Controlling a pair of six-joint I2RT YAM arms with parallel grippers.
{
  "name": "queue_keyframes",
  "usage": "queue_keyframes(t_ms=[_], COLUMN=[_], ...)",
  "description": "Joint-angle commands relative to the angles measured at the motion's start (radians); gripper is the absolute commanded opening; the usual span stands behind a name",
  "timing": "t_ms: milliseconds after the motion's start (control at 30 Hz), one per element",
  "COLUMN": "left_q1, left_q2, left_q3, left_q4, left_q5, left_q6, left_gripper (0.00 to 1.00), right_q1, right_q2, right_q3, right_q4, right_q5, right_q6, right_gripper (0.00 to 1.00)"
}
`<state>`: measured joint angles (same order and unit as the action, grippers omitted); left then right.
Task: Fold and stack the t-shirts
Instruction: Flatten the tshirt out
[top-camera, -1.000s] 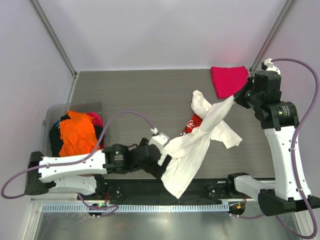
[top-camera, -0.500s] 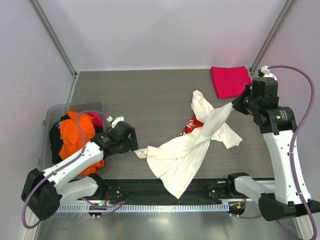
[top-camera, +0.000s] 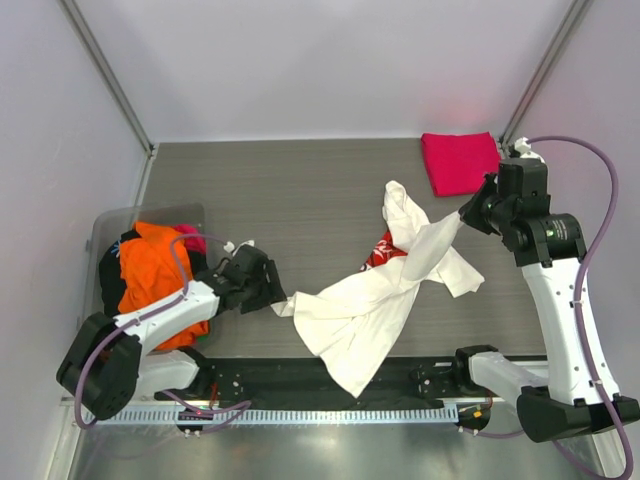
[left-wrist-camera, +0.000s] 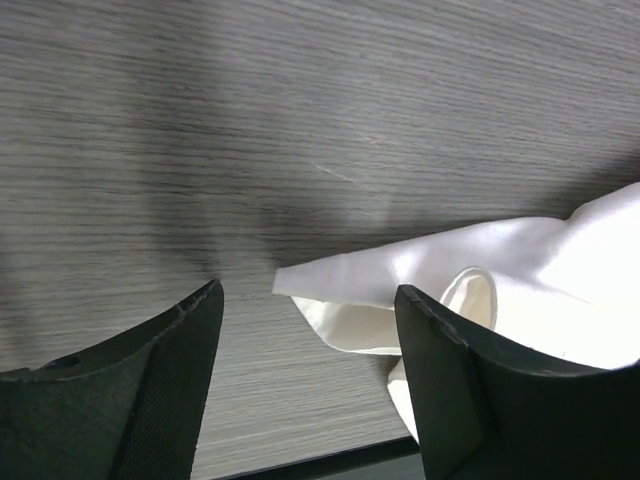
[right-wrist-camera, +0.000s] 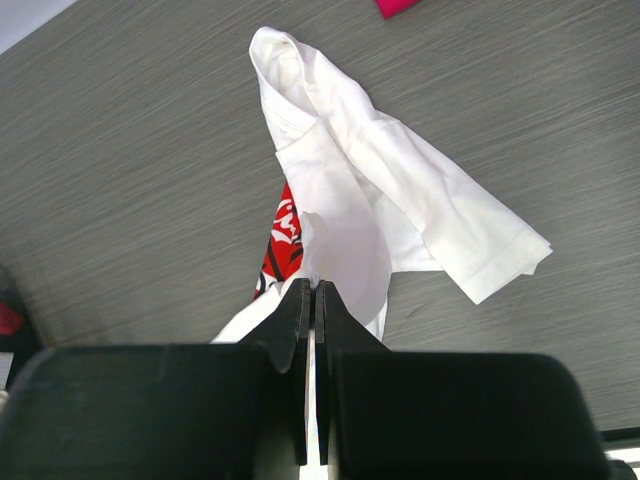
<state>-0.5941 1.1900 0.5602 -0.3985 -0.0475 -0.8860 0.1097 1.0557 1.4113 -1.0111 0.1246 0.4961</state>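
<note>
One white t-shirt (top-camera: 360, 305) with a red printed panel lies stretched across the middle of the table (top-camera: 270, 180), one pink-red t-shirt (top-camera: 458, 163) sits folded at the far right corner, and one orange t-shirt (top-camera: 152, 268) lies heaped on a dark t-shirt (top-camera: 108, 264) in the single clear bin (top-camera: 110, 222) at the left edge. The right gripper (top-camera: 468, 213) is pinched closed on a raised fold of the white t-shirt, while the left gripper (left-wrist-camera: 308, 300) stands jaws apart just at its left corner tip, unclamped. Bare table lies open behind it.

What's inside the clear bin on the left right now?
An orange t-shirt lies on top, a dark tee shows at its left and a pink scrap behind. Anything beneath them is covered.
</note>
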Motion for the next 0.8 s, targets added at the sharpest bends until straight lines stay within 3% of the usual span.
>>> queue_keyframes(t_ms=[0, 133, 300, 400, 433, 500, 767], left_q1=[0.005, 0.005, 0.005, 0.005, 0.005, 0.005, 0.005], left_q2=[0.008, 0.006, 0.019, 0.037, 0.042, 0.045, -0.076], left_q3=[-0.023, -0.049, -0.052, -0.040, -0.028, -0.013, 0.249], left_q4=[0.090, 0.116, 0.141, 0.155, 0.156, 0.152, -0.104], left_q5=[0.043, 0.043, 0.035, 0.028, 0.021, 0.014, -0.092], left_q6=[-0.019, -0.028, -0.024, -0.015, -0.010, -0.004, 0.088], left_gripper=[0.68, 0.54, 0.44, 0.34, 0.19, 0.02, 0.00], right_q1=[-0.001, -0.001, -0.001, -0.002, -0.001, -0.001, -0.001], right_q2=[-0.010, -0.006, 0.000, 0.001, 0.003, 0.004, 0.043], right_q3=[-0.003, -0.012, -0.021, -0.026, -0.028, -0.028, 0.104], right_q4=[0.035, 0.043, 0.049, 0.054, 0.055, 0.054, 0.039], right_q5=[-0.006, -0.008, -0.011, -0.013, -0.013, -0.016, -0.016], right_q6=[-0.005, -0.005, -0.004, -0.005, -0.005, -0.007, -0.022], right_gripper=[0.01, 0.01, 0.01, 0.01, 0.01, 0.01, 0.01])
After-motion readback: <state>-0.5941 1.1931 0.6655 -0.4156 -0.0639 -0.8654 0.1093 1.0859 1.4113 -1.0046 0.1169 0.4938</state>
